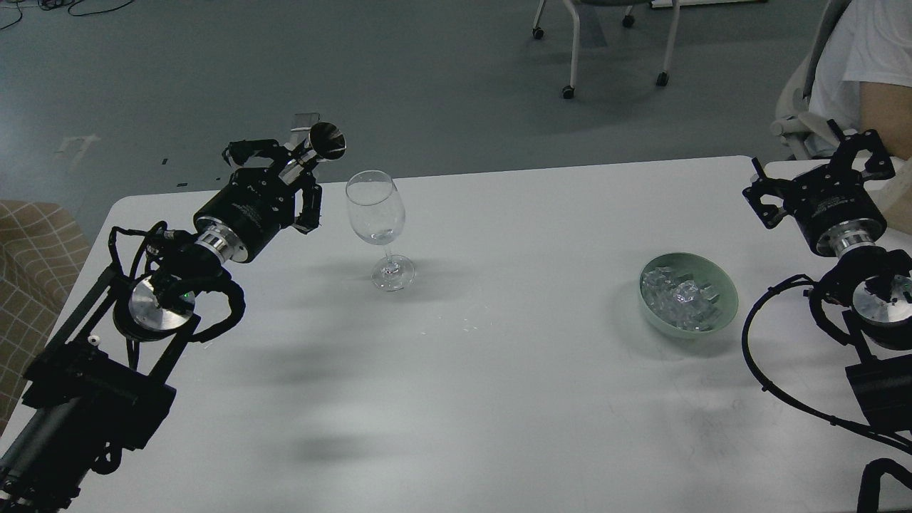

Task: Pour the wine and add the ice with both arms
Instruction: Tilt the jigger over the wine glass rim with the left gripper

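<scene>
A clear wine glass [375,212] stands upright on the white table [499,399], left of centre. My left gripper [288,182] is shut on a small dark vessel with a silver neck and a flared round mouth [325,141]. It holds the vessel tilted, up and to the left of the glass rim, apart from it. A pale green bowl [728,303] at the right holds the ice [680,296], several small clear cubes. My right gripper [814,169] is open and empty, up and to the right of the bowl near the table's far right edge.
A seated person in a white shirt [862,64] is just behind my right gripper. A wheeled chair base [613,43] stands on the floor beyond the table. A plaid seat [28,263] is at the left edge. Small wet specks [467,324] lie right of the glass foot.
</scene>
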`<act>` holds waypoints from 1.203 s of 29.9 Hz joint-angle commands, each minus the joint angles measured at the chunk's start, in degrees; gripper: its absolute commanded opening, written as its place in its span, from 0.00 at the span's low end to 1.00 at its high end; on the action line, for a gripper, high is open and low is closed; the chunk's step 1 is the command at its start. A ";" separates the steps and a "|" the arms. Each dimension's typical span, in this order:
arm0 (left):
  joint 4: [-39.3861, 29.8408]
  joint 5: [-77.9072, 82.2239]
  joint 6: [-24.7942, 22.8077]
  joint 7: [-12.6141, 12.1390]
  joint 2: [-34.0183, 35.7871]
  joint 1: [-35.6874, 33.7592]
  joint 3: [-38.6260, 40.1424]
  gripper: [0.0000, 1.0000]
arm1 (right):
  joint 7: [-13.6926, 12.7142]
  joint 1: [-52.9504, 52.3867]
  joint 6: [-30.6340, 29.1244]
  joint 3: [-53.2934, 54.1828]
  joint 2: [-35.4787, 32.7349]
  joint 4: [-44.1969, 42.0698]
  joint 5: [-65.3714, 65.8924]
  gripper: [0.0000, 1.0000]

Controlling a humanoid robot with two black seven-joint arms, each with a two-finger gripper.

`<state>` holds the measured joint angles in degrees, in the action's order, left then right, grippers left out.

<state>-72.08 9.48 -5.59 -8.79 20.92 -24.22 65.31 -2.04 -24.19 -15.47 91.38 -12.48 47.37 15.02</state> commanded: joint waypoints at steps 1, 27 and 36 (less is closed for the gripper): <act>0.01 2.73 -0.21 -0.09 -0.09 -0.03 -0.01 0.00 | 0.02 0.02 0.00 0.03 0.00 -0.17 0.01 1.00; 0.01 12.67 -2.76 -1.41 1.31 -2.05 -1.94 0.00 | 0.02 0.55 -0.35 0.38 -0.79 -0.35 -0.35 1.00; 0.01 16.36 -2.94 -1.76 3.51 -5.13 -5.46 0.00 | 0.11 0.99 -0.44 1.52 -0.79 -0.26 -0.35 1.00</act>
<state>-72.07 25.12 -8.38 -10.53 24.15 -28.83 60.24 -1.95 -23.21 -15.86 92.41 -13.27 47.02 14.65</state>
